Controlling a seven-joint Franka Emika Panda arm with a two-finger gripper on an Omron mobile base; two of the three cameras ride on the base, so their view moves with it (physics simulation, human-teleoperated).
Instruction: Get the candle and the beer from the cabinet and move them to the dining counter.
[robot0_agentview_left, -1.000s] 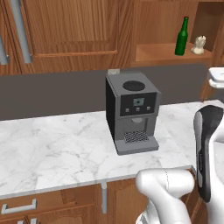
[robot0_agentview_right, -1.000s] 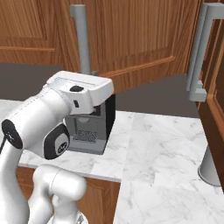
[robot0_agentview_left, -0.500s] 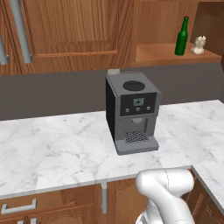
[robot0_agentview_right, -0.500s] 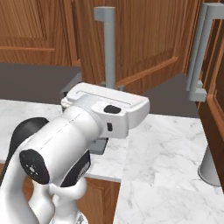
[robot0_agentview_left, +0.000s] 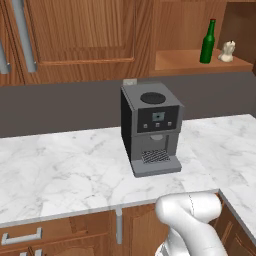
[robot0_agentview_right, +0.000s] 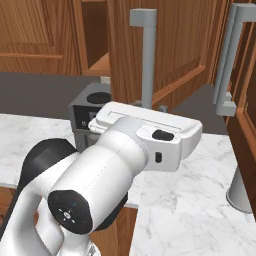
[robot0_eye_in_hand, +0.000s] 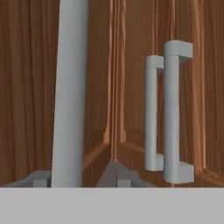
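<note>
The cabinet (robot0_agentview_left: 185, 62) stands open at the upper right of the left base view. On its wooden shelf stand the green beer (robot0_agentview_left: 207, 42) and, just right of it, the small pale candle (robot0_agentview_left: 227, 51). My gripper (robot0_eye_in_hand: 78, 178) is far from both, at the open cabinet door (robot0_agentview_right: 175, 45). Its fingertips (robot0_eye_in_hand: 119, 177) stand on either side of the door's grey bar handle (robot0_eye_in_hand: 70, 87), with a small gap showing on one side. In the right base view my white hand (robot0_agentview_right: 150, 131) covers the foot of that handle (robot0_agentview_right: 144, 55). The dining counter is out of view.
A dark grey coffee machine (robot0_agentview_left: 150, 127) stands on the marble worktop (robot0_agentview_left: 60, 170) below the cabinets. Two more grey door handles (robot0_eye_in_hand: 170, 113) lie beyond the held one. A grey cylinder (robot0_agentview_right: 240, 190) stands on the worktop at the right.
The cabinet door and its handle have swung rightward in the right base view, my hand going with them. The forearm has left the left base view. The jaws have parted a little.
</note>
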